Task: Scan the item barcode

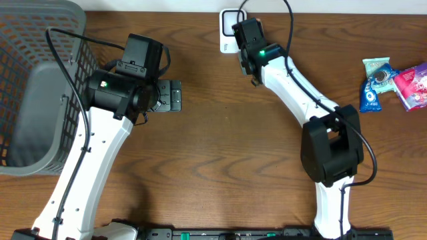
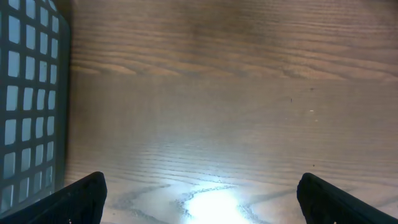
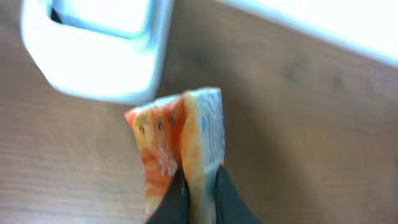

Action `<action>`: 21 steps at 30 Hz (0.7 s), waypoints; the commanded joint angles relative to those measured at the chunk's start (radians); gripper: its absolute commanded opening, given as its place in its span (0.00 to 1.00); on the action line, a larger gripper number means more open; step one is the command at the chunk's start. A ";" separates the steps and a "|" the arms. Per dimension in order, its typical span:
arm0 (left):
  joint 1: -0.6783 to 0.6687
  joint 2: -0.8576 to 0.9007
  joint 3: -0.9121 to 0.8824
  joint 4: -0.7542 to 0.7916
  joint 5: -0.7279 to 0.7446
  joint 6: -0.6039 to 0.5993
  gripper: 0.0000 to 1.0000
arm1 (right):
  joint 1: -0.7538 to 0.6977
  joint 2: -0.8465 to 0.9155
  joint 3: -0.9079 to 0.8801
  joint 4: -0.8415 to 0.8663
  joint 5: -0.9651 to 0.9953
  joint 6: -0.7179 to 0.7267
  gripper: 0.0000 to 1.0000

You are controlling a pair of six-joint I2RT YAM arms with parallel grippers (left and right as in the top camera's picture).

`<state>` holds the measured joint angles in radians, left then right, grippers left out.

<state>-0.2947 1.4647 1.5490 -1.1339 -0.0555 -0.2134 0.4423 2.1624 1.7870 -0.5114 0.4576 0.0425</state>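
Right gripper (image 3: 200,186) clenched on an orange packet (image 3: 177,137) beside the white scanner (image 3: 99,50); left gripper (image 2: 202,199) released. The edge pinch may let the packet twist, hiding its barcode.

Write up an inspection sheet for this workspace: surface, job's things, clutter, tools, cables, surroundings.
Surface: wooden table, brown grain.
Job's things: white scanner at the far edge; orange packet held just in front of it.
Clutter: grey mesh basket at the left; blue packet and pink packet at the right edge.
Tools: left tool open, nothing between its fingers; right tool shut on the orange packet.
Cables: left-arm cable loops over the basket; right-arm cable arcs above the arm.
Surroundings: pale strip beyond the table's far edge; otherwise nothing seen.
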 commanded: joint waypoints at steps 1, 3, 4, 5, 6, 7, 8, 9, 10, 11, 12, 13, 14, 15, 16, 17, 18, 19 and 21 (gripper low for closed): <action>0.004 0.005 0.005 -0.003 -0.009 -0.010 0.98 | 0.027 -0.008 0.022 0.129 0.023 -0.155 0.01; 0.004 0.005 0.005 -0.003 -0.009 -0.010 0.98 | 0.030 -0.007 0.021 0.228 0.023 -0.233 0.01; 0.004 0.005 0.005 -0.003 -0.009 -0.010 0.98 | 0.030 -0.001 0.021 0.281 0.023 -0.273 0.01; 0.004 0.005 0.005 -0.003 -0.009 -0.010 0.98 | 0.030 0.000 0.021 0.320 0.023 -0.298 0.01; 0.004 0.005 0.005 -0.003 -0.009 -0.010 0.98 | 0.030 0.015 0.021 0.378 0.023 -0.334 0.01; 0.004 0.005 0.005 -0.003 -0.009 -0.010 0.98 | 0.030 0.022 0.021 0.407 0.023 -0.355 0.01; 0.004 0.005 0.005 -0.003 -0.009 -0.010 0.98 | 0.030 0.040 0.021 0.438 0.023 -0.372 0.01; 0.004 0.005 0.005 -0.003 -0.009 -0.010 0.98 | 0.030 0.048 0.021 0.455 0.023 -0.383 0.01; 0.004 0.005 0.005 -0.003 -0.009 -0.010 0.98 | 0.029 0.068 0.021 0.475 0.023 -0.399 0.01; 0.004 0.005 0.005 -0.003 -0.009 -0.010 0.98 | 0.029 0.082 0.021 0.490 0.023 -0.407 0.01; 0.004 0.005 0.005 -0.003 -0.009 -0.010 0.98 | 0.029 0.094 0.021 0.498 0.023 -0.407 0.01; 0.004 0.005 0.005 -0.003 -0.009 -0.010 0.98 | 0.029 0.109 0.021 0.510 0.021 -0.412 0.01; 0.004 0.005 0.005 -0.003 -0.009 -0.010 0.98 | 0.030 0.118 0.021 0.518 0.019 -0.418 0.01; 0.004 0.005 0.005 -0.003 -0.009 -0.010 0.98 | 0.032 0.132 0.021 0.529 0.019 -0.418 0.01; 0.004 0.005 0.005 -0.003 -0.009 -0.010 0.98 | 0.036 0.137 0.021 0.535 0.016 -0.417 0.01; 0.004 0.005 0.005 -0.003 -0.009 -0.010 0.98 | 0.040 0.144 0.021 0.542 0.016 -0.417 0.01; 0.004 0.005 0.005 -0.003 -0.009 -0.010 0.98 | 0.043 0.144 0.021 0.549 0.020 -0.417 0.01; 0.003 0.005 0.005 -0.003 -0.009 -0.010 0.98 | 0.045 0.144 0.021 0.564 0.036 -0.410 0.01; 0.004 0.005 0.005 -0.003 -0.009 -0.010 0.98 | 0.045 0.138 0.032 0.589 0.098 -0.381 0.01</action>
<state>-0.2947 1.4647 1.5490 -1.1336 -0.0555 -0.2134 0.4751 2.3180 1.7966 0.0486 0.4782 -0.3515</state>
